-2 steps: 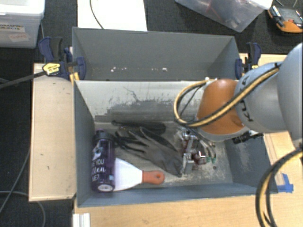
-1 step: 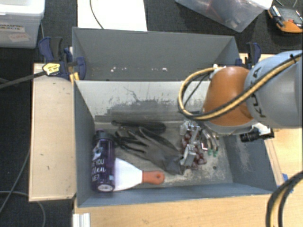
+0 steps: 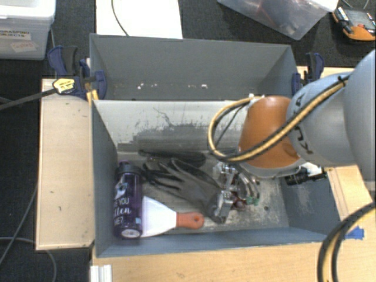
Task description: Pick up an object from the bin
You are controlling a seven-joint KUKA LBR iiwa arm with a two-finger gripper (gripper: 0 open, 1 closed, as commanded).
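Toward the near right of the bin (image 3: 188, 69), the gripper (image 3: 224, 211) is hanging low over the floor. Its tip is sitting just right of the orange handle (image 3: 191, 220) of a white scraper (image 3: 157, 221) and touching, or almost touching, the right end of a black glove (image 3: 175, 173). How far the fingers (image 3: 221, 205) are standing apart I cannot tell, since the metal and wires of the wrist are hiding the gap. Nothing is showing as held between them.

The glove is lying crumpled across the middle of the bin, running from the far left toward the gripper. The scraper is lying along the near wall with its blade pointing left. A purple bottle (image 3: 127, 200) is lying at the left wall, touching the blade, and a dark grey slab (image 3: 170, 140) is resting against the far wall, well apart from the gripper.

Judging from this, the glove's near end or the scraper's handle is looking like the likeliest target. For a good pick, the gripper should be going fully down to the floor before closing, so that it is taking a thick fold of glove and not a thin edge that could slip. If the handle is the aim, the grip should be crossing it squarely, and the lift should be going straight up so the near wall is not catching the blade.
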